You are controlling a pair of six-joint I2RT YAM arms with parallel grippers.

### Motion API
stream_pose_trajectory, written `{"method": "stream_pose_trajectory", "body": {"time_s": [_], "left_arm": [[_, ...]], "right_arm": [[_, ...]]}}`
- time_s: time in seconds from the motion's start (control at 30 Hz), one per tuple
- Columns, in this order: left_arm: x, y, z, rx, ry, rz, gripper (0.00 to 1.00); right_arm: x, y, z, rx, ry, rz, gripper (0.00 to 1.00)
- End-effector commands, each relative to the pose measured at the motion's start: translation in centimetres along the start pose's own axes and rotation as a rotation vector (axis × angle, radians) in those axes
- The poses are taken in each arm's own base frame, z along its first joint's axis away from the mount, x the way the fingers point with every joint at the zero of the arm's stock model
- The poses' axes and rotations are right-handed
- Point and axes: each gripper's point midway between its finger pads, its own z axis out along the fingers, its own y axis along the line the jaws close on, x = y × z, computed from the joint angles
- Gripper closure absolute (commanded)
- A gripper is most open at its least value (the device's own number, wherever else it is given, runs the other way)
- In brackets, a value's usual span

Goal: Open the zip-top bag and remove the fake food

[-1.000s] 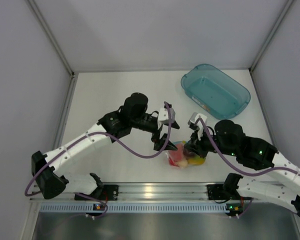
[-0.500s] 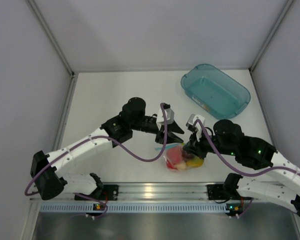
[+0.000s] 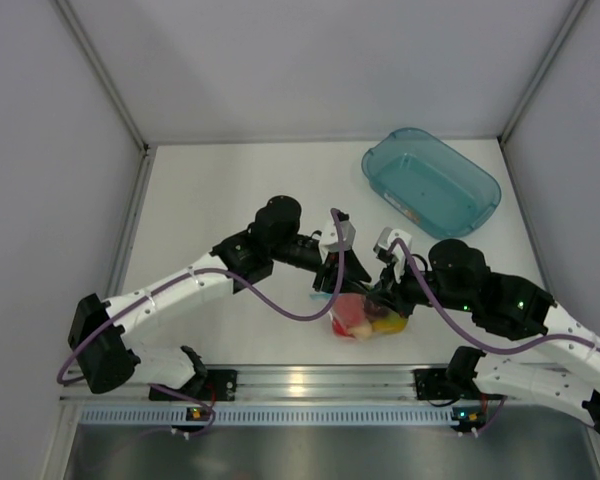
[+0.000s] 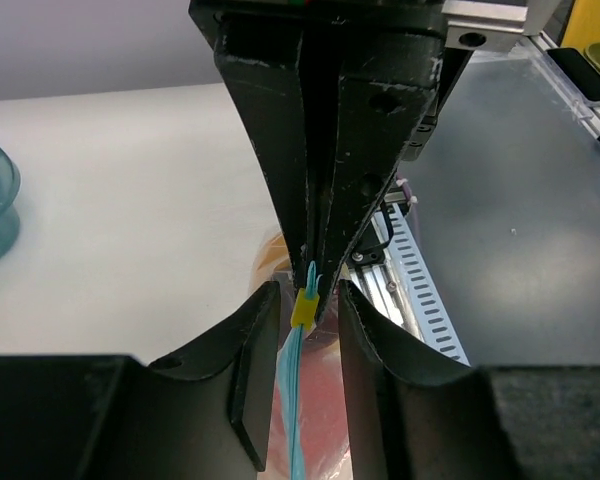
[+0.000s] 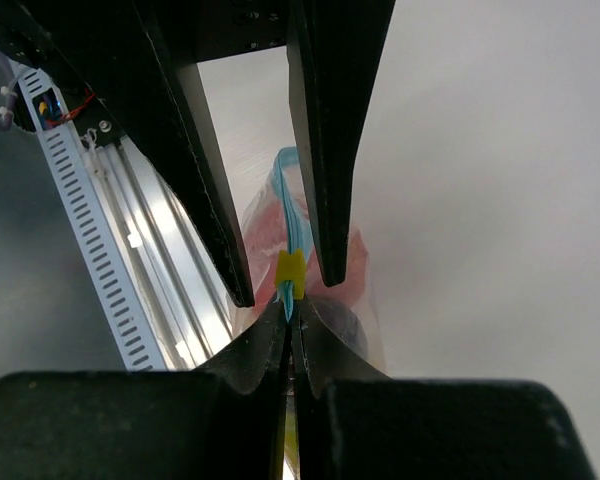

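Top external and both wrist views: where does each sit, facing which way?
Top external: high behind, looking down on left hand, right hand, zip-top bag.
Left wrist: looks past its own fingers at the right hand pinching the zip strip.
Right wrist: looks over its own shut fingers toward the left hand.
Both wrist views share the yellow slider.

Clear zip-top bag (image 3: pixel 365 318) has a teal zip strip (image 4: pixel 296 400) and yellow slider (image 4: pixel 304 308).

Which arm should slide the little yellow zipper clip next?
Left. The left fingers sit either side of the yellow clip, ready to pull. The right fingers are busy pinching the zip-top bag.
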Motion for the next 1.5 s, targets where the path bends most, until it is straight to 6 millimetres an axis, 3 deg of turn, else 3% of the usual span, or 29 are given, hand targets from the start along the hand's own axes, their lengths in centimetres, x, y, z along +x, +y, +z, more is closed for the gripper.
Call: {"method": "stream_pose_trajectory", "body": {"time_s": [0.0, 0.13, 0.17, 0.2, 0.3, 0.43, 0.53, 0.83, 1.13, 1.37, 1.47], "left_arm": [[-1.1, -0.3, 0.2, 0.028, -0.037, 0.043, 0.65], [-1.1, 0.2, 0.3, 0.008, -0.036, 0.047, 0.66], [-0.9, 0.2, 0.3, 0.006, -0.033, 0.047, 0.79], [-0.9, 0.3, 0.3, 0.003, -0.032, 0.045, 0.83], [-0.8, 0.2, 0.3, 0.011, -0.032, 0.043, 0.85], [-0.5, 0.0, 0.3, 0.019, -0.029, 0.045, 1.0], [0.1, -0.3, 0.0, 0.043, -0.022, 0.044, 1.0], [2.8, 1.7, -2.9, -0.023, 0.028, 0.009, 1.0], [6.2, 4.1, -6.6, -0.147, 0.057, -0.043, 1.0], [7.3, 4.3, -8.7, -0.196, 0.05, -0.068, 1.0], [7.8, 4.3, -8.8, -0.202, 0.055, -0.077, 1.0]], "right_arm": [[-3.0, 0.1, -0.8, -0.001, -0.105, -0.028, 1.0], [-3.0, 0.1, -0.8, -0.004, -0.107, -0.027, 1.0], [-3.0, 0.1, -0.8, -0.001, -0.108, -0.027, 1.0], [-2.9, 0.1, -0.8, -0.002, -0.107, -0.028, 1.0], [-2.8, 0.0, -0.9, 0.005, -0.106, -0.026, 1.0], [-3.1, -0.4, -1.2, 0.032, -0.125, -0.02, 1.0], [-3.3, -1.0, -1.7, 0.069, -0.142, -0.009, 1.0], [-3.3, -1.8, -3.2, 0.125, -0.156, -0.005, 1.0], [-3.7, -3.6, -7.1, 0.257, -0.193, -0.005, 1.0], [-3.8, -3.5, -9.5, 0.271, -0.229, 0.001, 1.0], [-3.7, -3.0, -9.2, 0.237, -0.234, 0.007, 1.0]]}}
